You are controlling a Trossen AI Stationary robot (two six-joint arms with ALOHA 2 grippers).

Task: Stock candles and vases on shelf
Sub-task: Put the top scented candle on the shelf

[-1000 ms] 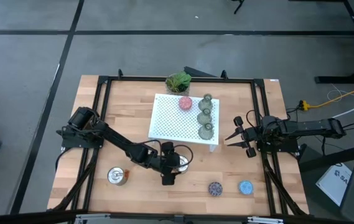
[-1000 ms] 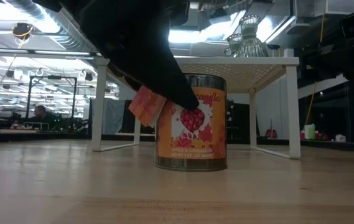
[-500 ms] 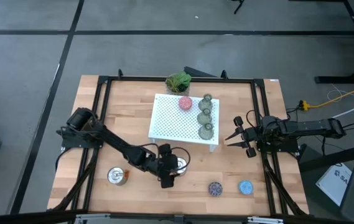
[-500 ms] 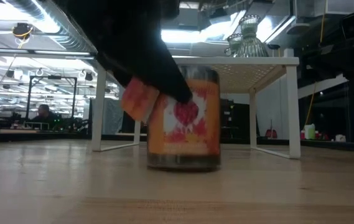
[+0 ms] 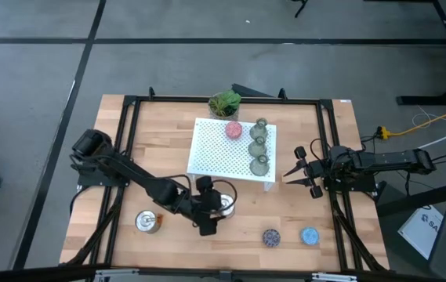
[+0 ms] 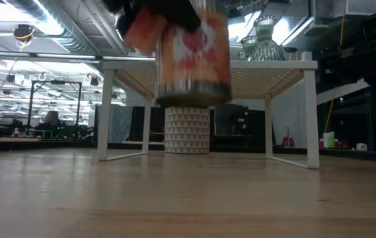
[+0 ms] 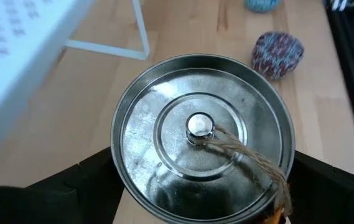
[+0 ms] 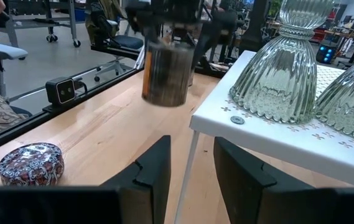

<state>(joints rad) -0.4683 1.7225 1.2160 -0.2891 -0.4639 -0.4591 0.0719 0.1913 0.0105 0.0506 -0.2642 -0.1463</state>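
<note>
In the low view, the left gripper (image 6: 174,10), cropped, grips a blurred tin candle (image 6: 193,56).

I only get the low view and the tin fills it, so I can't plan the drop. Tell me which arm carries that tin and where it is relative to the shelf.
Observer: The left gripper is shut on the tin candle, held off the table just in front of the shelf's front edge.
Operator: Give me the layout on top of the shelf.
Observer: The three vases run in a line along its right side, and a pink candle sits at the back beside them. The left and middle of the top are bare.
Operator: Report the other arm.
Observer: The right gripper waits open to the right of the shelf, not touching it.
</note>
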